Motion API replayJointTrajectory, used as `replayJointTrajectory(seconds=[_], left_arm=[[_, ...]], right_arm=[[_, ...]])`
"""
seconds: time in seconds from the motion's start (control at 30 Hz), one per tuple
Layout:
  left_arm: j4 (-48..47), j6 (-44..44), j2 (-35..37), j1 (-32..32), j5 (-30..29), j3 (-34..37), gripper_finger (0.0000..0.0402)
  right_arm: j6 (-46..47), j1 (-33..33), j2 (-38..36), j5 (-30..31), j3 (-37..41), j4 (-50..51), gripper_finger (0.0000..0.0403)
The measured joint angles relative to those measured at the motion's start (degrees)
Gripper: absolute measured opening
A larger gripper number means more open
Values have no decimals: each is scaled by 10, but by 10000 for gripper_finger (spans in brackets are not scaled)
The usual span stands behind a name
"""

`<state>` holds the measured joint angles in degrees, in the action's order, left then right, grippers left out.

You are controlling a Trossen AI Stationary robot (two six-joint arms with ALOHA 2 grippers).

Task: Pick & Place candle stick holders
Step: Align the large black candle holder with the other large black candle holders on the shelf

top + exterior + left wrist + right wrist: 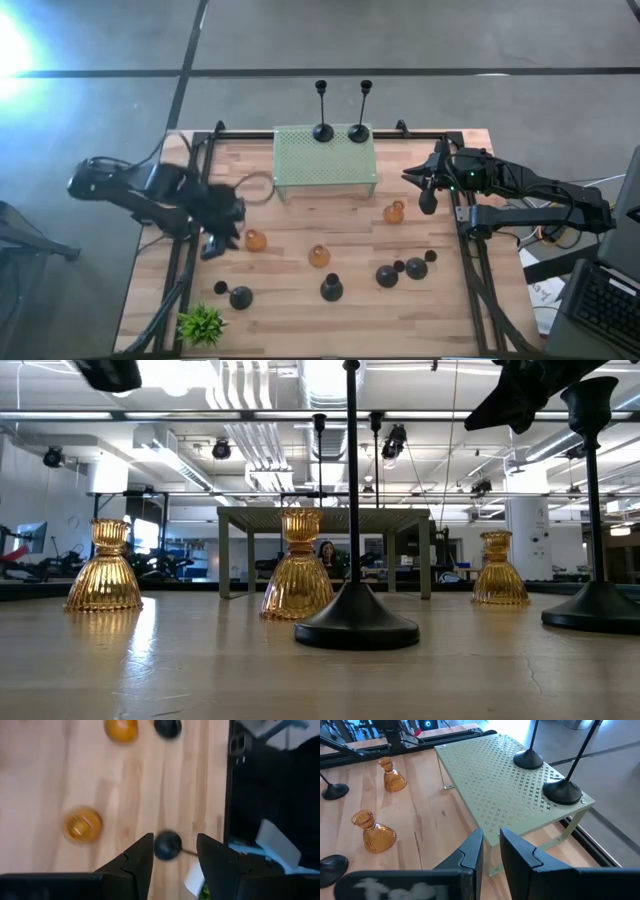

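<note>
Two tall black stemmed holders (322, 130) (358, 130) stand on the mint-green stand (325, 165). Three amber glass holders (256, 240) (319, 256) (394, 212) and several black holders (331, 288) (387, 275) (416, 268) stand on the wooden table. My left gripper (222, 238) is open and empty, above the table. In its wrist view a black holder (167, 845) (240, 296) shows farther off, between its fingers. My right gripper (428, 195) hangs right of the stand, empty, with a narrow gap between its fingers (491, 851).
A small leafy plant (200, 322) stands at the near left corner. Black frame rails run along the table's left (180, 270) and right (470, 270) sides. A keyboard (600, 300) lies off the table to the right.
</note>
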<state>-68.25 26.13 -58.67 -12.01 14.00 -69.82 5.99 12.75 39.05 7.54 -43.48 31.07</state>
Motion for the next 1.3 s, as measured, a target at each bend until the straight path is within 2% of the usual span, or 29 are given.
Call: replayJointTrajectory(seconds=[0.17, 0.4, 0.57, 0.73, 0.9, 1.0, 1.13, 1.3], left_arm=[[0, 125, 1, -96, -11, 46, 154], [5, 259, 2, -184, -17, 107, 154], [48, 308, 7, -238, -15, 150, 154], [128, 310, 24, -309, -35, 191, 154], [138, 329, 68, -382, -137, 218, 154], [153, 342, 106, -431, -220, 234, 154], [226, 329, 154, -500, -338, 280, 154], [339, 315, 192, -551, -409, 369, 154]], right_arm=[[7, 0, 0, 0, 0, 0, 56], [15, 0, 0, 0, 0, 0, 56], [24, 0, 0, 0, 0, 0, 56], [32, 0, 0, 0, 0, -3, 56], [46, 0, 0, 0, 0, -9, 56], [46, 0, 0, 0, 0, -21, 56], [41, 0, 0, 0, 0, -37, 56], [41, 0, 0, 0, 0, -36, 56]])
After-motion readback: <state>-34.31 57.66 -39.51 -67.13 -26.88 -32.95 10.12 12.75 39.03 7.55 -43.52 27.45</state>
